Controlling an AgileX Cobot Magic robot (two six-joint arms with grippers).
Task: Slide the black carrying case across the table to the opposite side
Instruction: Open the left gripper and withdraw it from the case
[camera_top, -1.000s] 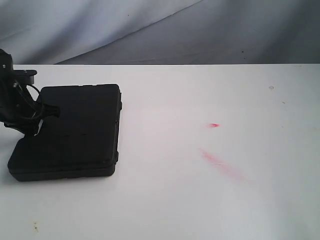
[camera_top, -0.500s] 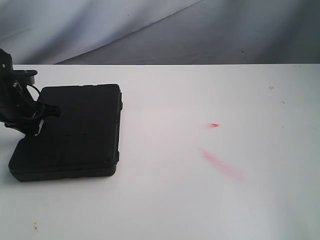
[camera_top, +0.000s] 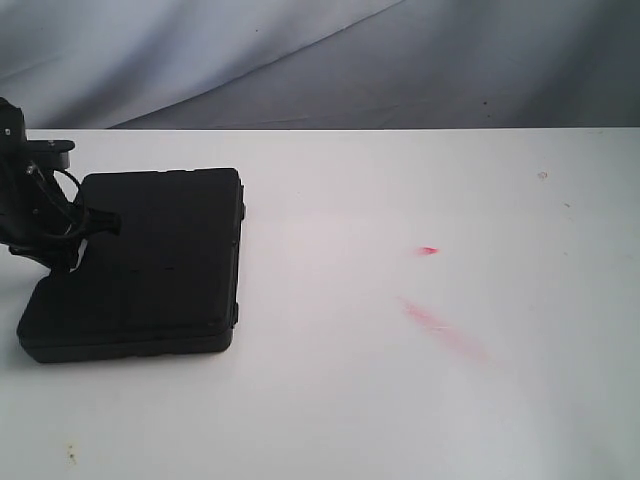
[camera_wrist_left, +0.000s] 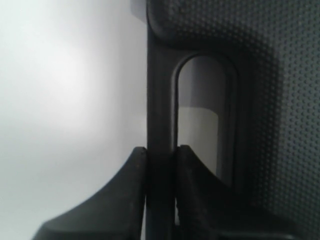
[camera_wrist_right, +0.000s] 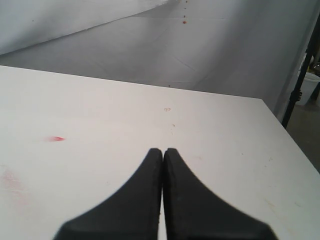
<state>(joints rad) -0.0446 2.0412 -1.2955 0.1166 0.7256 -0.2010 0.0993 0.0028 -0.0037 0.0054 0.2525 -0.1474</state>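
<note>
Black carrying case (camera_top: 150, 260): my left gripper (camera_wrist_left: 160, 155) is pinched on its handle bar (camera_wrist_left: 160, 100), one finger either side. No real shift over the last second, the case is parked in the same spot, well apart from the red smear (camera_top: 440, 325) on the table (camera_top: 400, 420). So I judge the slide is over. Right gripper (camera_wrist_right: 163, 155) has its fingers pressed together on nothing, over bare table beyond the smear from the case.

right of black case (camera_top: 150, 260): bare surface (camera_top: 400, 400) through to far edge | flat red marks (camera_top: 440, 325) on it | case's left side: taken by left gripper (camera_top: 75, 235)
</note>
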